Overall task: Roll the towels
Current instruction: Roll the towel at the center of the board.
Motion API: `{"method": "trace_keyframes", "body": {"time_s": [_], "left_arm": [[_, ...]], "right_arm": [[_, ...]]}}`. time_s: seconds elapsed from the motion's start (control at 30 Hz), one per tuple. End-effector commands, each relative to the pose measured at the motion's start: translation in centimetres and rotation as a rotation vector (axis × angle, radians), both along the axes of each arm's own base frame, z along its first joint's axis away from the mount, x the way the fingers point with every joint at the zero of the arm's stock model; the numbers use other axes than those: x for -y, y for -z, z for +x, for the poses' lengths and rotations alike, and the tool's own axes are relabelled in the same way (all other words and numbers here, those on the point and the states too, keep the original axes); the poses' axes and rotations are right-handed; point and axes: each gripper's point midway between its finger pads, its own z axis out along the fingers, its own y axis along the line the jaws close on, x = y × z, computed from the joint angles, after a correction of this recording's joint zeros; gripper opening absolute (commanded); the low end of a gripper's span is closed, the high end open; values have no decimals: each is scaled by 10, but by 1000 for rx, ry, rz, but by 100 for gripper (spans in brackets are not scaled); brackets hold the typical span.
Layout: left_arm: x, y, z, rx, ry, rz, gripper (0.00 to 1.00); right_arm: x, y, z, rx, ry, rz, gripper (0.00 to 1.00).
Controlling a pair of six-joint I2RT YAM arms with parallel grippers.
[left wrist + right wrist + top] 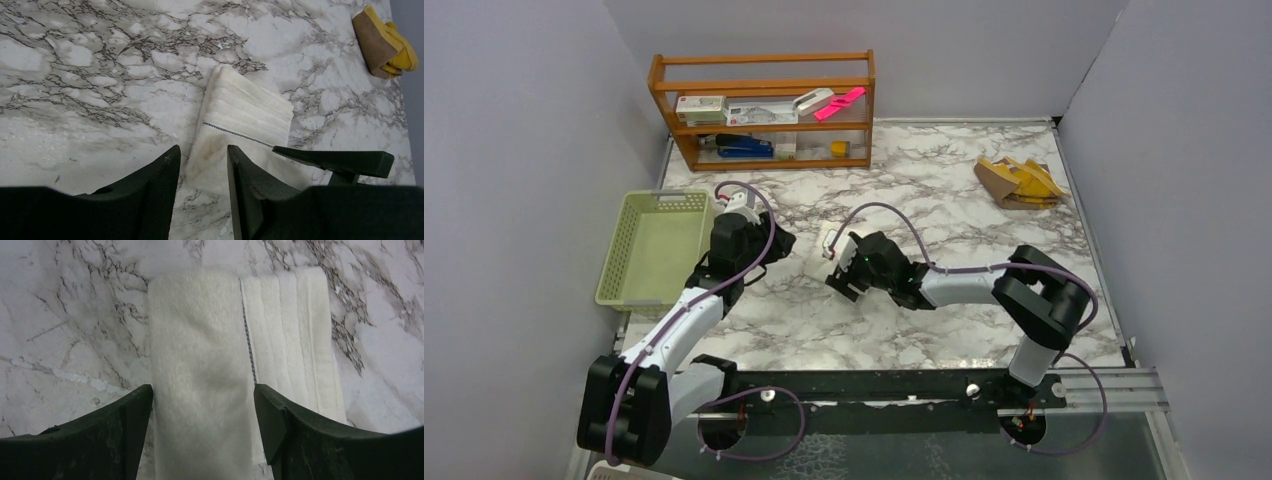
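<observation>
The white towel lies on the marble table between my two grippers. In the right wrist view it shows a thick fluffy fold beside a flat ribbed part with a blue stitched line. My right gripper is open, its jaws astride the fluffy fold; in the top view it is at the towel's right end. My left gripper is open and empty, held well above the table; in the top view it is at the towel's left. The mustard-yellow towel lies folded at the far right, also in the left wrist view.
A pale green plastic basket stands at the table's left edge, beside my left arm. A wooden shelf with small items stands at the back left. Grey walls close in the table on three sides.
</observation>
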Motion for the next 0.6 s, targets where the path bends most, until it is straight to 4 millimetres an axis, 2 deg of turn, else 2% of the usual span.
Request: {"method": "trace_keyframes", "body": {"time_s": [0.0,0.13,0.2,0.5,0.57], "left_arm": [[5,-7,-1,33,27,-27,42],[6,-8,-2,34,36,-30,42],[6,-8,-3,30,39,-29,42],[10,-3,-4,19,59,-40,42],[13,-1,-6,18,71,-51,42]], "right_arm": [[-25,4,-2,-62,-95,-22,72],[-30,24,-8,-176,-136,-55,59],[-28,30,-10,-216,-139,-64,57],[-22,24,-22,-379,-207,-12,57],[-24,23,-27,-409,-232,-16,53]]}}
